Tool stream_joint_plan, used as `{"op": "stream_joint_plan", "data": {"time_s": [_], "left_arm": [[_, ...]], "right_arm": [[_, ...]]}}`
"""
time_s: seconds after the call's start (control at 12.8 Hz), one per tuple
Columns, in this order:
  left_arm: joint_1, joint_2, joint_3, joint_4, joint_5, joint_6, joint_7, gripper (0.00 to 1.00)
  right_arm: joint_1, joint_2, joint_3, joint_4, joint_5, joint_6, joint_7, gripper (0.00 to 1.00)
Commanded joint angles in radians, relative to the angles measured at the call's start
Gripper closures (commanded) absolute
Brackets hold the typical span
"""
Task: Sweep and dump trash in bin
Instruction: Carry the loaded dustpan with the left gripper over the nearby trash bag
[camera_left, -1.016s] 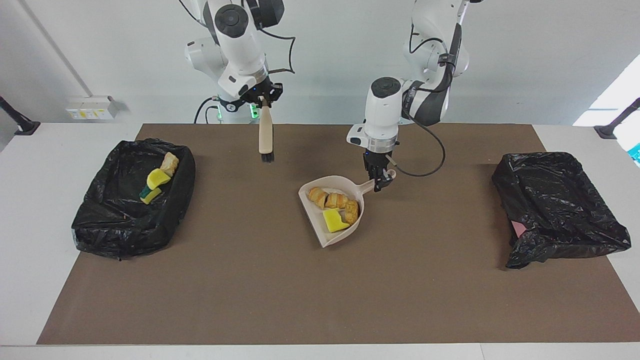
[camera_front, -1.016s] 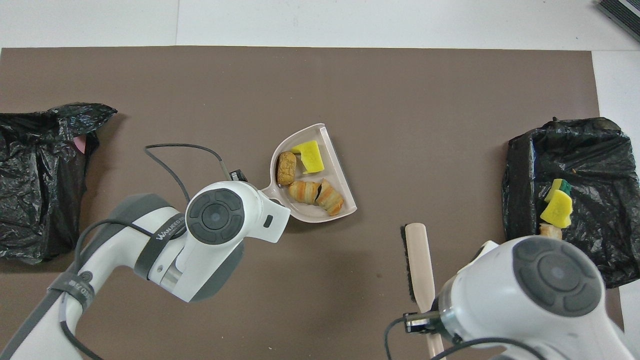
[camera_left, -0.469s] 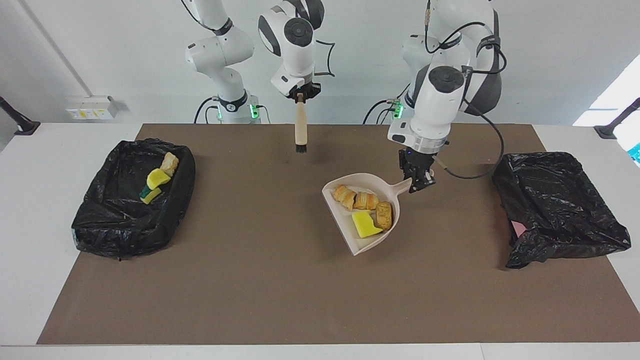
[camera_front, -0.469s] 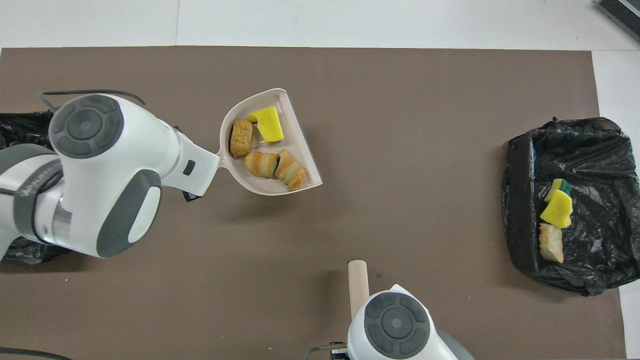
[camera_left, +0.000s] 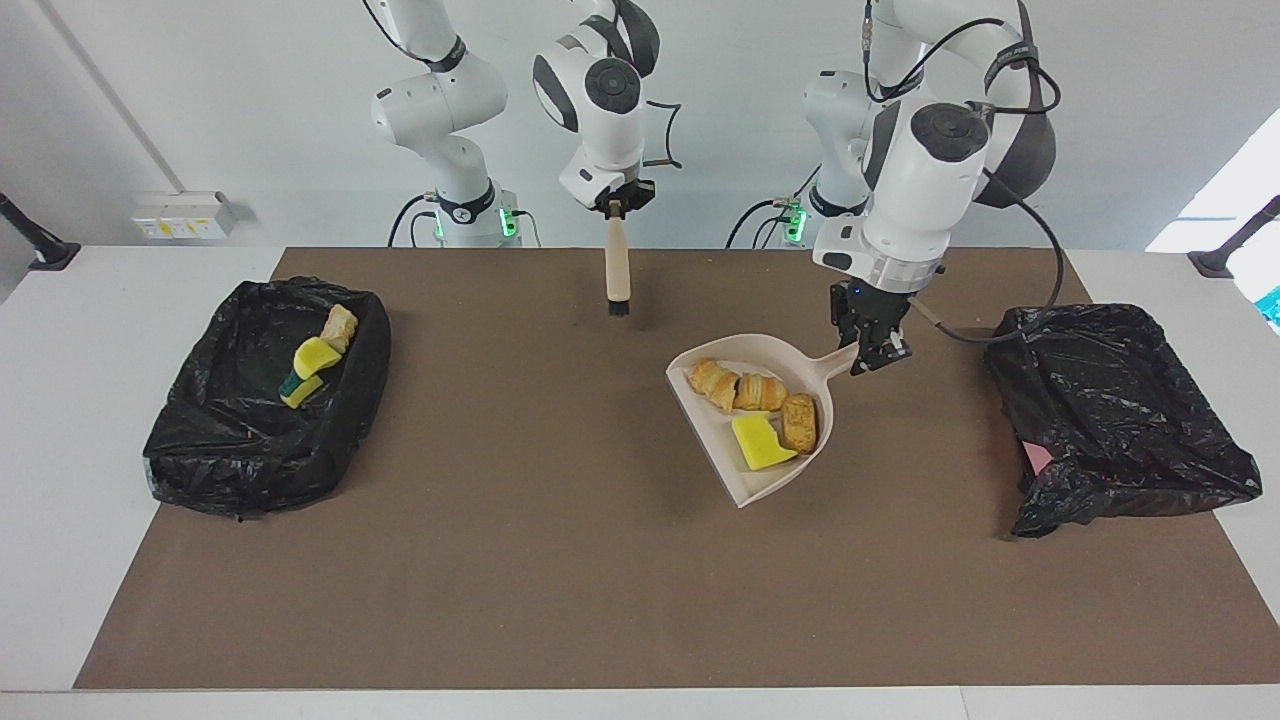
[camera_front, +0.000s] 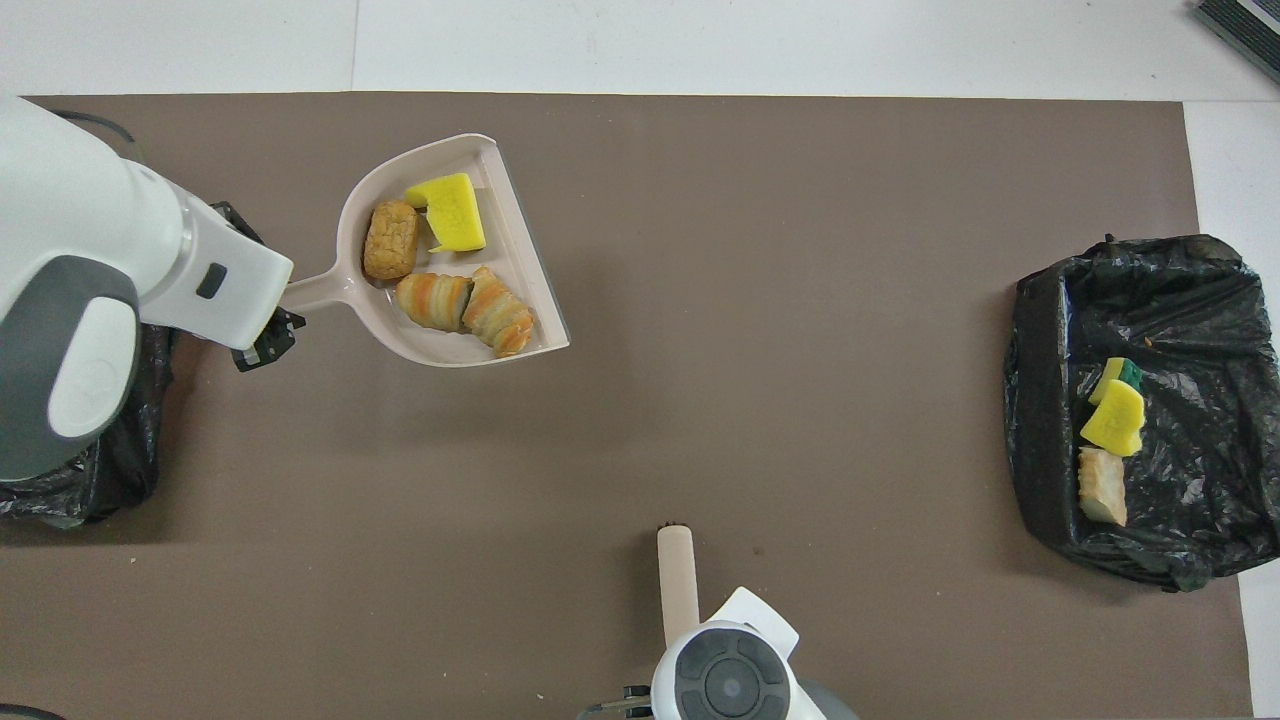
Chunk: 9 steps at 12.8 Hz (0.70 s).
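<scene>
The left end effector (camera_left: 872, 352) is clamped on the handle of the dustpan (camera_left: 748, 478), which it holds in the air over the desk (camera_left: 560, 560) carrying four pieces of trash (camera_left: 762, 410). The pan's long axis points away from the black-lined bin (camera_left: 1110, 420) at the left arm's end, just beside that end effector. The right end effector (camera_left: 616, 205), pinched on the brush (camera_left: 619, 265), waits well apart from that bin.

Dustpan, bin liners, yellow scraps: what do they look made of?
Dustpan: looks like rigid moulded plastic, beige, smooth matte, with a thin even rim.
Bin liners: thin black plastic film, glossy and crinkled.
Yellow scraps: probably sponge foam, matte and blocky; one in the bin shows a green backing.
</scene>
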Motion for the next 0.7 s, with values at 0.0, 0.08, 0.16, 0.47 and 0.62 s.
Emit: {"op": "stream_joint_plan", "data": {"time_s": [0.0,0.08,0.16,0.47,0.62], "left_arm": [[0.091,-0.003,0.001,0.014,-0.022,-0.032,0.141,1.0],[0.14,-0.004,0.001,0.011,-0.022,-0.032,0.202,1.0],[0.179,-0.004,0.0,0.009,-0.025,-0.034,0.259,1.0],[0.387,-0.013,0.0,-0.008,-0.109,-0.03,0.572,1.0],[0.461,-0.018,0.003,-0.009,-0.109,-0.032,0.696,1.0]], "right_arm": [[0.009,-0.03,-0.004,-0.067,0.016,0.069,0.016,1.0],[0.012,-0.019,-0.004,-0.087,0.016,0.115,0.016,1.0],[0.021,-0.004,-0.003,-0.096,0.016,0.139,0.016,1.0],[0.052,0.007,-0.003,-0.122,0.016,0.178,0.008,0.97],[0.052,0.019,-0.003,-0.11,0.0,0.17,-0.004,0.01]]}}
